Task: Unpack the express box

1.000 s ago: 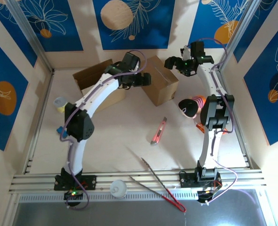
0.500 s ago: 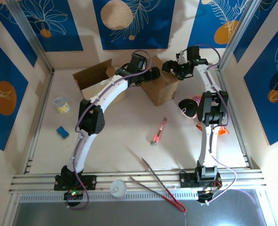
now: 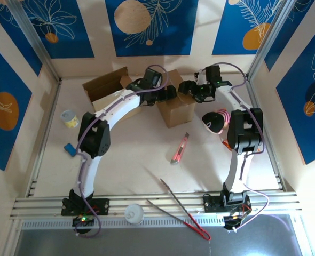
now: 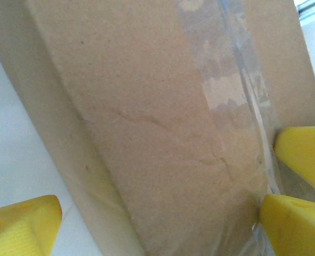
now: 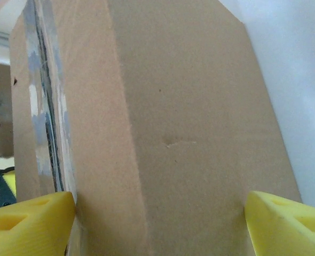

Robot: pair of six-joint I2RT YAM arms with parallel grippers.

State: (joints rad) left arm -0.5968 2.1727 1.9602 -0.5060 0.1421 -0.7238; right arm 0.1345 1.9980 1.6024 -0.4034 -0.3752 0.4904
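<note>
2 boxes [image 3: 181, 109] [image 3: 107, 85], 1 cutter [image 3: 179, 149], 1 pr tongs [image 3: 181, 208], 1 tin [image 3: 68, 118], 1 blue block [image 3: 69, 148].

My two arms reached far to the middle, left gripper [image 3: 168, 94] and right gripper [image 3: 185, 88] face to face, fingers spread.

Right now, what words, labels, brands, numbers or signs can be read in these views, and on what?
None can be read.
The cardboard box shows bare card and clear tape, no label.
Any print on the small can or the utility knife is too small to read.
</note>
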